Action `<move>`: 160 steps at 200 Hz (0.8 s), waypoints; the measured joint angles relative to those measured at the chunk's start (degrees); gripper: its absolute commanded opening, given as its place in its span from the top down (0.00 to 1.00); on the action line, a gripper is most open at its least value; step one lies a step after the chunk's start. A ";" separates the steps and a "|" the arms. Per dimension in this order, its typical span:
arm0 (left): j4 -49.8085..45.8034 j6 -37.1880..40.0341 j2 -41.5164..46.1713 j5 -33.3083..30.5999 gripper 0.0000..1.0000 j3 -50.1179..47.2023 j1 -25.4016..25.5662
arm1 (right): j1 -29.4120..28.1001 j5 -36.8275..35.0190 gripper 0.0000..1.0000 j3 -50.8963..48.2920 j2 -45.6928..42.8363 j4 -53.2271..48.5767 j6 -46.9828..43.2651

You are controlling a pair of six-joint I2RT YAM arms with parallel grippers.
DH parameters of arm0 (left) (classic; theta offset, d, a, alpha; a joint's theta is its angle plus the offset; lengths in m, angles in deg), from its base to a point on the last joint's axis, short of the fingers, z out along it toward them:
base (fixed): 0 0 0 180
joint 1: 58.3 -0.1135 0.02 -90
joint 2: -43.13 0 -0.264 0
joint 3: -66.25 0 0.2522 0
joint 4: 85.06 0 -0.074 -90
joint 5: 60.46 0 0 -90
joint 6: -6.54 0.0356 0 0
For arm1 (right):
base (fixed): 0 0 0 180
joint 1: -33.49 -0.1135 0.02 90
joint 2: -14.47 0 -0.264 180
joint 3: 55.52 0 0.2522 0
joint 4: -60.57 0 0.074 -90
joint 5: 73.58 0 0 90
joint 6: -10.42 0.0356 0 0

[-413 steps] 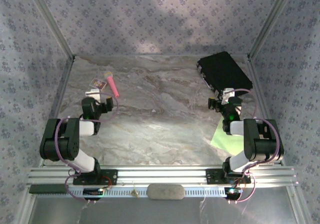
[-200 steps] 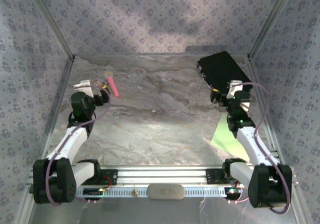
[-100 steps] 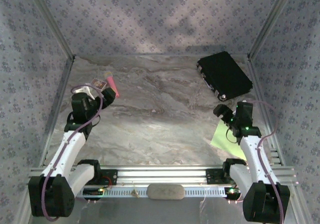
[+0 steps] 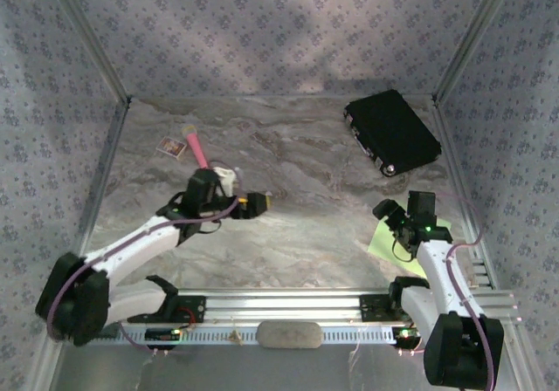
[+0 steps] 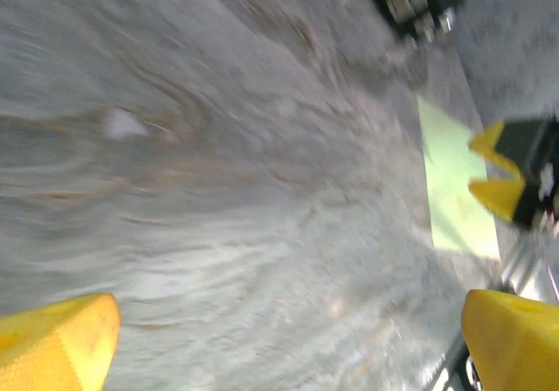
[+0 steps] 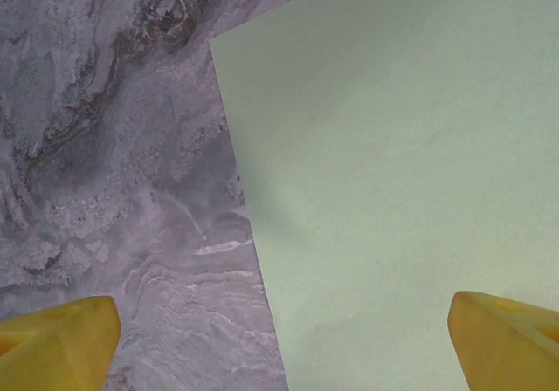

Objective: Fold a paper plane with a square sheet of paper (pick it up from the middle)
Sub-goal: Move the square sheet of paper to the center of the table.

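Note:
The square sheet of paper (image 4: 390, 239) is lime-green and lies flat and uncreased on the marble table at the near right, partly under my right arm. My right gripper (image 4: 389, 216) hangs over the sheet's left part, pointing down. In the right wrist view the sheet (image 6: 393, 190) spreads across the right side and my right gripper (image 6: 284, 343) is open above its left edge, nothing between its yellow fingertips (image 6: 57, 339). My left gripper (image 4: 255, 203) is stretched out to the table's middle and is open and empty. The blurred left wrist view looks across to the sheet (image 5: 454, 190).
A black box (image 4: 391, 132) lies at the far right. A pink stick with a yellow tip (image 4: 196, 147) and a small white card (image 4: 171, 147) lie at the far left. Patterned walls close in the table on three sides; an aluminium rail (image 4: 288, 305) runs along the near edge.
My left arm has swung from the far left beside the card out to the table's middle. My right gripper has drawn back from the black box and now sits over the green sheet.

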 measured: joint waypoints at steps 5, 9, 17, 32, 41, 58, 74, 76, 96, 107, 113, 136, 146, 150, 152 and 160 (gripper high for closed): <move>0.13 0.20 -1.57 -0.02 0.00 1.16 1.68 | 0.02 0.00 0.01 0.00 0.22 0.00 0.00; 0.26 0.37 -2.89 -0.02 0.00 2.14 3.19 | 0.09 0.00 0.01 0.00 0.37 0.00 0.00; 0.68 0.52 -5.18 -0.13 0.00 3.98 5.55 | 0.22 0.00 0.01 0.00 0.74 0.00 -0.02; 1.40 0.85 -9.35 -0.37 0.00 7.58 9.51 | 0.74 0.20 0.01 0.00 1.68 0.09 -0.22; 1.62 1.25 -11.74 -0.79 0.00 9.73 11.56 | 1.09 0.50 0.01 0.00 2.51 0.22 -0.37; 1.77 1.86 -14.36 -2.08 0.00 12.13 14.12 | 1.33 1.11 0.01 0.04 4.22 0.48 -0.87; 1.66 2.45 -14.67 -3.85 0.00 12.33 14.80 | 1.38 2.03 0.01 0.28 6.38 0.66 -1.36; 1.62 2.47 -14.67 -4.04 0.00 12.33 14.80 | 1.38 2.21 0.01 0.33 6.69 0.66 -1.36; 0.79 3.37 -13.88 -7.50 0.00 12.24 14.80 | 1.40 3.23 0.02 1.33 9.09 0.90 -1.51; 0.52 3.89 -12.17 -9.77 0.00 11.56 14.75 | 1.36 3.80 0.02 1.95 10.36 1.29 -1.44; 0.37 4.17 -11.06 -10.84 0.00 11.08 14.75 | 1.31 4.02 0.02 2.25 11.15 1.40 -1.31; -0.59 5.33 -6.16 -15.02 0.00 9.18 14.75 | -0.68 4.76 0.03 2.91 13.03 2.78 0.61; -0.70 5.73 -4.74 -16.68 0.00 8.59 14.75 | -3.04 5.05 0.03 2.97 13.57 3.96 2.01; -0.79 5.86 -4.22 -17.18 0.00 8.37 14.75 | -4.42 5.11 0.03 2.99 13.79 4.48 2.99; -0.81 5.95 -4.00 -17.53 0.00 8.26 14.75 | -4.94 5.07 0.03 3.02 13.86 4.76 3.23; -0.92 6.16 -3.26 -18.64 0.00 7.85 14.75 | -8.22 4.96 0.02 3.02 14.21 5.84 5.05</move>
